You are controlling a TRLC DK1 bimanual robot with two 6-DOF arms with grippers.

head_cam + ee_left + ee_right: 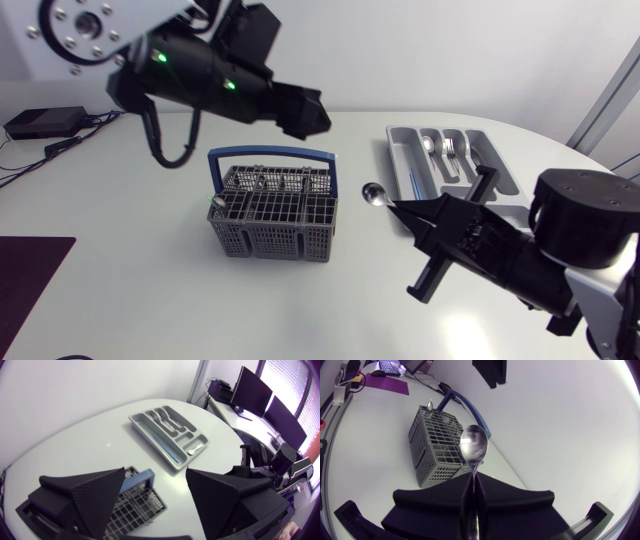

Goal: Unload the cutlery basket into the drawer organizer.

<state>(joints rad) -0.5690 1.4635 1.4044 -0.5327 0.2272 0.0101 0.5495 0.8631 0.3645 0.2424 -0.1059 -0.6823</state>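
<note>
Cutlery basket (272, 212) stands mid-table — between it and the drawer organizer (400, 150) our right gripper (402, 206) pinches a spoon (374, 193) by its handle, while our left gripper (155, 472) hangs wide open above the basket.

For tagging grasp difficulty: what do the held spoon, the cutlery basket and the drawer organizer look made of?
Spoon: polished metal, probably steel; its bowl shows mirror-like reflections.
Cutlery basket: matte grey moulded plastic, judging by its grid walls; blue handle likewise.
Drawer organizer: smooth grey plastic, seemingly, with a faint sheen.
</note>
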